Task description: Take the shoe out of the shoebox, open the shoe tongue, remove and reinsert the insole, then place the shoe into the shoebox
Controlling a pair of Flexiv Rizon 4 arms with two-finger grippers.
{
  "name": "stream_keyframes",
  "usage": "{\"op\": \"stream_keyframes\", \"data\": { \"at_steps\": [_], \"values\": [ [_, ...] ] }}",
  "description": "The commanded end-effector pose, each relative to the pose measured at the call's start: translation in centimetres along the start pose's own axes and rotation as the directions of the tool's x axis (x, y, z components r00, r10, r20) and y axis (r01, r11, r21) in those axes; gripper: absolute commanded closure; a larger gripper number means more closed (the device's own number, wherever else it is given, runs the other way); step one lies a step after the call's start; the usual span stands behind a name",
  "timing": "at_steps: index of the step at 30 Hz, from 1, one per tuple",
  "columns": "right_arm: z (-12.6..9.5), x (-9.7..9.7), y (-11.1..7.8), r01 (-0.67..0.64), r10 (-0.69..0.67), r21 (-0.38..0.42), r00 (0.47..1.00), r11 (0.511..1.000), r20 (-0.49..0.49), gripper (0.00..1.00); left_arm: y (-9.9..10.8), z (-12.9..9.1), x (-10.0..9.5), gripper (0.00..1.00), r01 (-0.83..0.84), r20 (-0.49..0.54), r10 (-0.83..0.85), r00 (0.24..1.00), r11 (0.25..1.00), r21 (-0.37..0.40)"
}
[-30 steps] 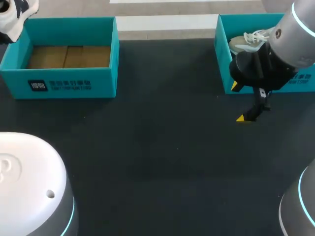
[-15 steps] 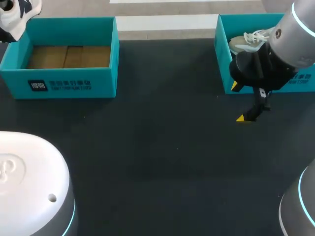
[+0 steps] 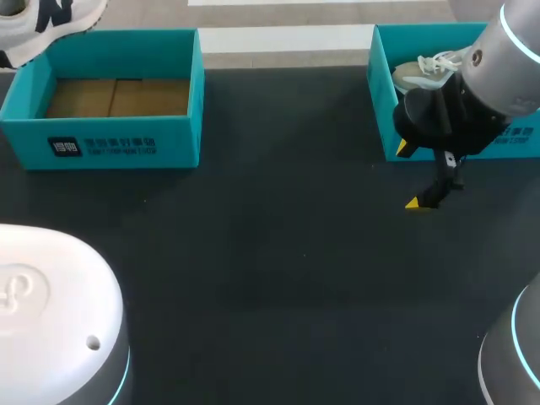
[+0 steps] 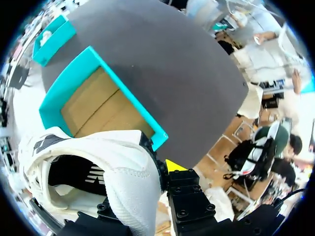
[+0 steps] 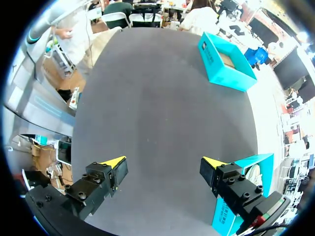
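**Far left.** The white sneaker [image 3: 52,17] hangs in the air over the far-left corner of the left shoebox [image 3: 126,143], close to the tabletop's far edge. The left jaws pinch one side of its collar. Only one yellow tip [image 4: 173,164] shows, pressed against the outside of the upper, and the other finger's tip is hidden by the shoe. The upper is white and finely grained, with a rounded, padded collar, a dark lining and dark side marks. It looks soft and compressible.

*Likely risk:* a grip on one pliable wall may let the sneaker [image 4: 115,179] swing or slip. If it drops here, it could strike the box rim or fall beyond the tabletop.

**Left of centre.** The left shoebox [image 4: 101,105] is open-topped teal card with thin, straight walls and a plain brown cardboard floor. It holds nothing. Being light, it would probably slide if nudged.

**Centre.** The tabletop [image 3: 270,270] is dark, matte and flat.

**Right.** The right arm [image 3: 506,67] holds the right jaws spread wide over the bare tabletop [image 5: 162,98], gripping nothing, just on the near side of the right shoebox [image 3: 381,101].

*Likely risk:* a low sweep could clip that thin wall and shift the box.

**Far right.** A second sneaker [image 3: 426,72], white with looped laces, lies inside the right shoebox.
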State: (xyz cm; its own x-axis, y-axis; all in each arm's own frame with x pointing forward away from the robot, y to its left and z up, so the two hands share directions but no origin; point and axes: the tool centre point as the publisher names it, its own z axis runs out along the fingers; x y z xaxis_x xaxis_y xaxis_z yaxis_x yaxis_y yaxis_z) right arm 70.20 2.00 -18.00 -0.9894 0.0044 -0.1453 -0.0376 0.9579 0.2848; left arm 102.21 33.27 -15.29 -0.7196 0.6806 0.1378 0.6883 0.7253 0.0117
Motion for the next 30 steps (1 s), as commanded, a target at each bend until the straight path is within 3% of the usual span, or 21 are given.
{"op": "stream_keyframes", "data": {
  "at_steps": [1,30],
  "values": [
    [0.16,-0.17,0.16,-0.001,0.001,0.004,1.0,1.0,-0.003,0.0,0.31,-0.3,-0.07,1.0,-0.634,-0.045,0.633,0.773,0.768,-0.084],
    [0.16,-0.17,0.16,-0.001,0.001,0.004,1.0,1.0,-0.003,0.0,0.21,-0.1,-0.26,1.0,-0.643,-0.054,0.641,0.765,0.76,-0.089]
  ]
}}
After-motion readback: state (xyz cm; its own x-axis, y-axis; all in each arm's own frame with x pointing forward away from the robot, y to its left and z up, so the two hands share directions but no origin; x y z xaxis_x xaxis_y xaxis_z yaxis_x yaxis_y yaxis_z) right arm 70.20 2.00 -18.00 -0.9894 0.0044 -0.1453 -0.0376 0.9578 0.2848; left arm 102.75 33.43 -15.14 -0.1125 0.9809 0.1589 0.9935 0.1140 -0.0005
